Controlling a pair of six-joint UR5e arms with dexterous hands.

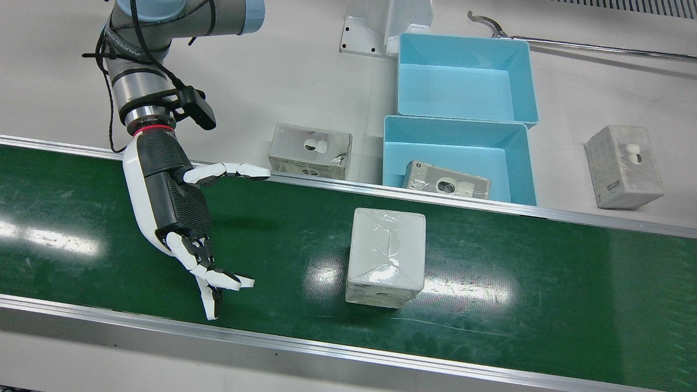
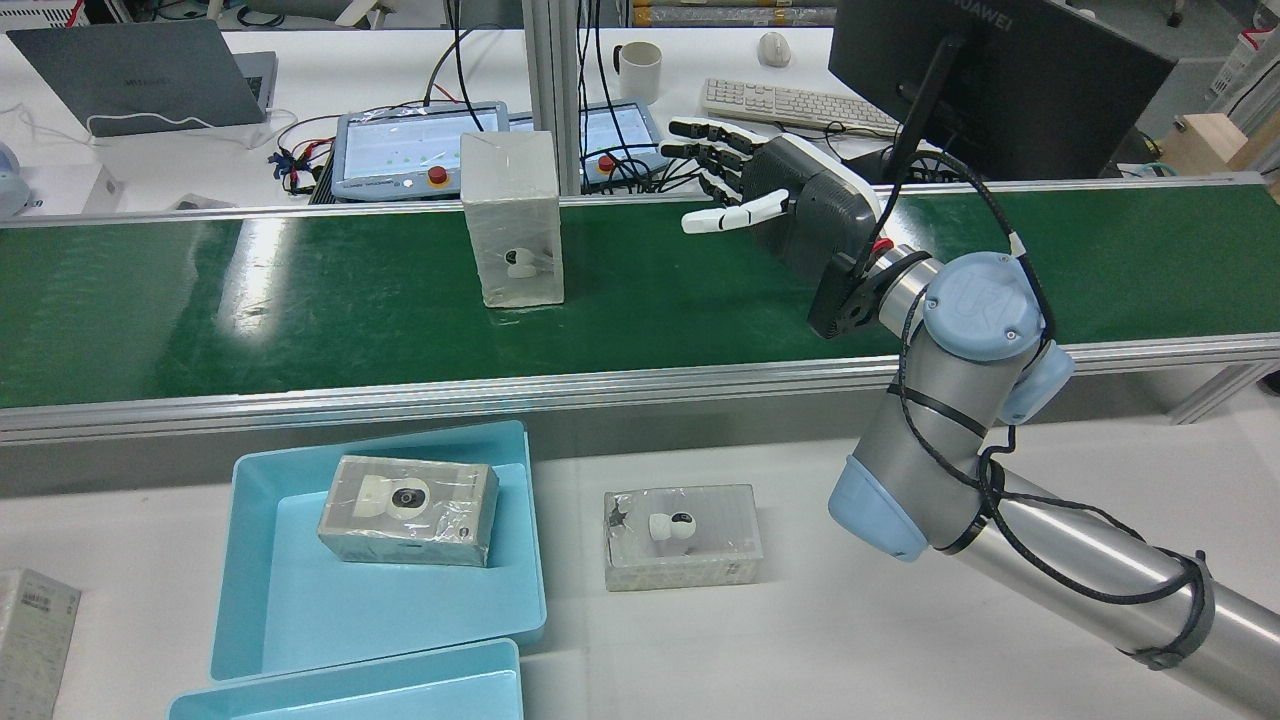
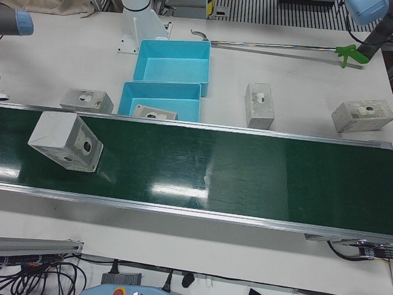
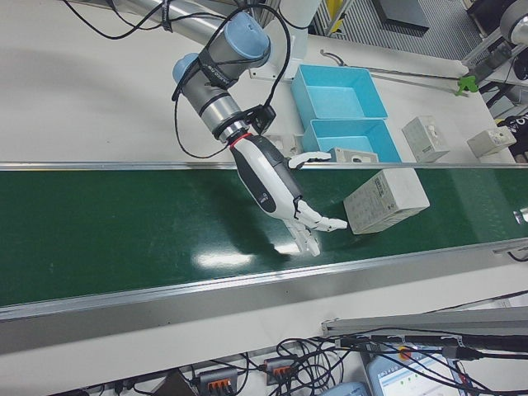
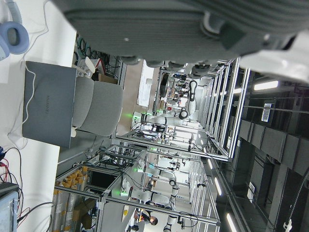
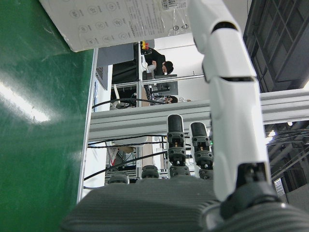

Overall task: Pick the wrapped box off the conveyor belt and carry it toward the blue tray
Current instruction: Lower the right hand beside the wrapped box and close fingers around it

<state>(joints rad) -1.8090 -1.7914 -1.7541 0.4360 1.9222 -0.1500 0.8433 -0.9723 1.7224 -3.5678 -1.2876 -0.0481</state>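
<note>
The right hand (image 1: pixel 173 209) hovers over the green conveyor belt (image 1: pixel 517 305), fingers spread and holding nothing. The wrapped box (image 1: pixel 386 257) stands on the belt near the hand, apart from it. Beyond the belt's far rail, a blue tray (image 1: pixel 392 158) holds another wrapped box (image 1: pixel 446 184).

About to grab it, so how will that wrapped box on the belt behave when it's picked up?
The wrapped box looks stiff, probably cardboard. Its glossy film may be slippery for the open right hand. Standing tall on the conveyor belt, it might tip if nudged high.
</note>
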